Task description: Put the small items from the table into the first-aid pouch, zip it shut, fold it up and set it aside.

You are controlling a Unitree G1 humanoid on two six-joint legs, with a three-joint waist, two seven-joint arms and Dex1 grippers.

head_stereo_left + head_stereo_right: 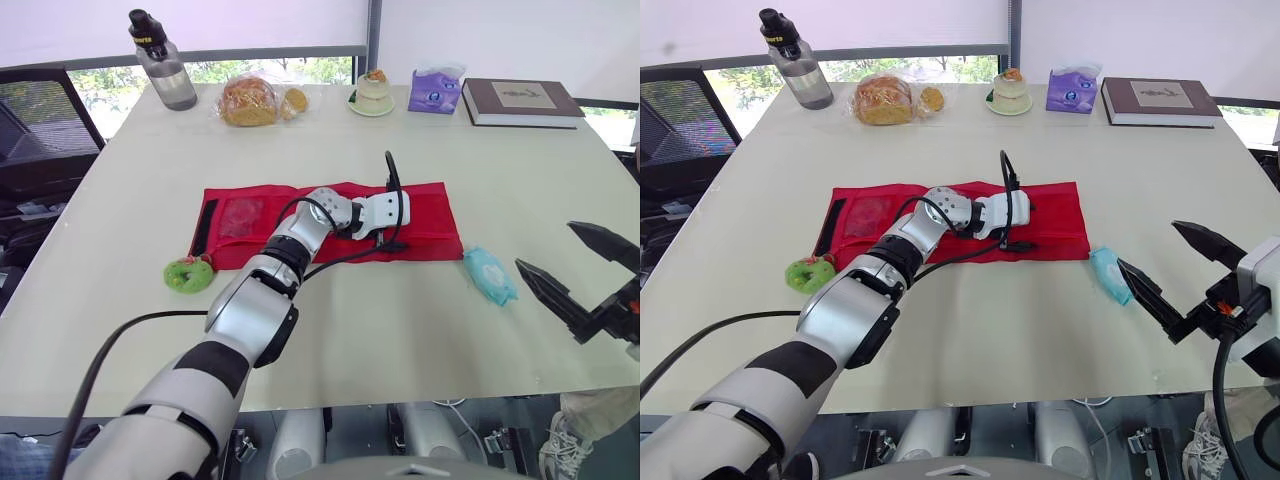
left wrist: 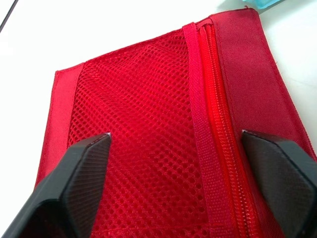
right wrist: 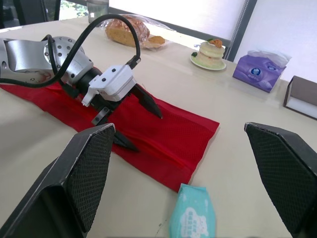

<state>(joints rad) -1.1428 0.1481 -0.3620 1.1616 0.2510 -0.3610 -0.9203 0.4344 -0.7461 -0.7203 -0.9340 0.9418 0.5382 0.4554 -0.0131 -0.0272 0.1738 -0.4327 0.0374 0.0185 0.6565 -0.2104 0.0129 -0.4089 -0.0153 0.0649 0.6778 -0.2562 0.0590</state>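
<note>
Left eye view: the red pouch (image 1: 240, 215) lies unfolded mid-counter (image 1: 400, 330), and the left tool (image 1: 392, 208) is over its right half, spread wide and empty. Left wrist view: mesh and zipper (image 2: 223, 144) lie between its fingers (image 2: 79, 173). Right wrist view: the right tool (image 3: 179, 129), wide open and empty, faces the teal packet (image 3: 190, 218) just beside the pouch.

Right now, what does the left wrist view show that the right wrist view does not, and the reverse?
Left wrist view adds the mesh pocket and zipper up close. Right wrist view adds the tissue box, cake and bread beyond. Both share the red pouch, the open left gripper over it and the teal pack, just its corner in the left wrist view.
</note>
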